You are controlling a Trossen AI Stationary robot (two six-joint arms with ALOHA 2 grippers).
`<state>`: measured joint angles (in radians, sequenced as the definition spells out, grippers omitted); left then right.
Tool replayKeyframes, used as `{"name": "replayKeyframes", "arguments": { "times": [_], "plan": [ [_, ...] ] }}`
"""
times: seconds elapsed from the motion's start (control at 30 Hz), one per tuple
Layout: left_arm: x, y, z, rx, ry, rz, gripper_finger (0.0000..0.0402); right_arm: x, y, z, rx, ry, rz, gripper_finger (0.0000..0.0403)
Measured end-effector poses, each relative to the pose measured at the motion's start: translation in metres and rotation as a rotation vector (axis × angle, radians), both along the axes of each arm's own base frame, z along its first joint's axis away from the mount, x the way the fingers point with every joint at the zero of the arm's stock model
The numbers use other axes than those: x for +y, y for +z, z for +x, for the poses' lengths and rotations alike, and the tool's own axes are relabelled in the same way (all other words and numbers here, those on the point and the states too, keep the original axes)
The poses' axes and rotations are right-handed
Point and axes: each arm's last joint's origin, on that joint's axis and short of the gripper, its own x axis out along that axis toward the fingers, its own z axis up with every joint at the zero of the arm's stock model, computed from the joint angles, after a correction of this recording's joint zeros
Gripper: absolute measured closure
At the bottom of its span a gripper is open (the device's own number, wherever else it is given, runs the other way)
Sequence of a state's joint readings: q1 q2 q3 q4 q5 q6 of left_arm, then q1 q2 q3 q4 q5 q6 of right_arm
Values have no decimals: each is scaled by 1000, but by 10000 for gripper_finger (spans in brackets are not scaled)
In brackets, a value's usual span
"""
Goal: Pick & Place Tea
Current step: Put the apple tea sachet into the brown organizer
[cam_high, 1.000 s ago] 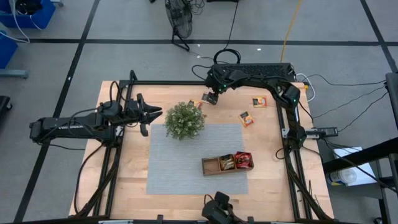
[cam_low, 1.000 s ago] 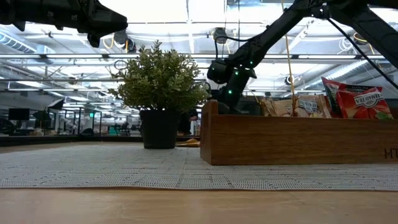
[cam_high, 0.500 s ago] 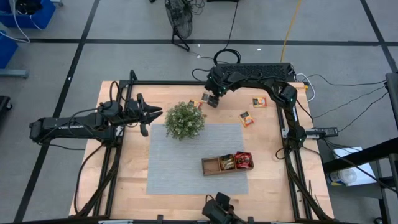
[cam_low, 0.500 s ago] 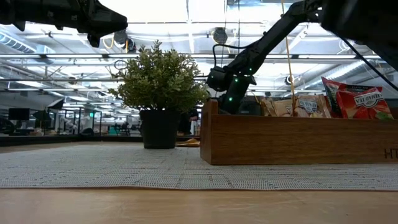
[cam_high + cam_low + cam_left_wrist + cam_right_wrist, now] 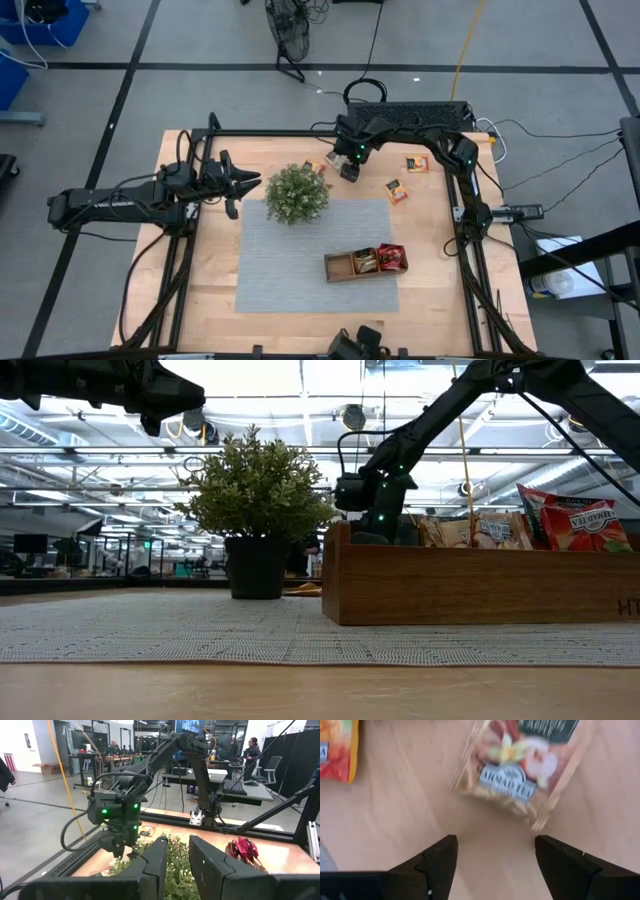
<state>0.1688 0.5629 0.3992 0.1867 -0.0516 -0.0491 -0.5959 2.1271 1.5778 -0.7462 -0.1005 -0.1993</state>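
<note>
Pale wooden tabletop (image 5: 215,260) carries a grey woven mat (image 5: 300,255) at its middle, framed by black rails. At the left side the left gripper (image 5: 252,181) hangs above the wood beside the small potted plant (image 5: 297,193), its fingers (image 5: 150,865) close together with only a narrow gap. The plant stands on the mat's far left corner. Just past it, by the far rail, the right gripper (image 5: 349,172) points down at the bare wood, jaws spread wide and holding nothing; a pale tea sachet (image 5: 522,762) lies flat just ahead of its fingertips (image 5: 437,857), and an orange sachet (image 5: 337,747) lies off to one side. Further right, two more sachets (image 5: 397,190) (image 5: 416,164) rest on the wood. Near the mat's front right, the wooden tray (image 5: 366,263) holds red and tan-brown sachets (image 5: 575,520) in its right-hand compartments.
</note>
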Motion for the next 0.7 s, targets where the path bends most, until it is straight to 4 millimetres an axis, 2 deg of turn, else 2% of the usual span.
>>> {"name": "replayKeyframes", "arguments": {
  "times": [0.2, 0.43, 0.7],
  "plan": [
    [0, 0, 0, 0, 0, 0, 314, 6, 5, -2, 26, -25, 26, 156],
    [0, 0, 0, 0, 0, 0, 314, -2, 16, 10, -141, -80, -61, 156],
    [0, 0, 0, 0, 0, 0, 314, -8, 21, 19, -248, -97, -116, 156]
  ]
}}
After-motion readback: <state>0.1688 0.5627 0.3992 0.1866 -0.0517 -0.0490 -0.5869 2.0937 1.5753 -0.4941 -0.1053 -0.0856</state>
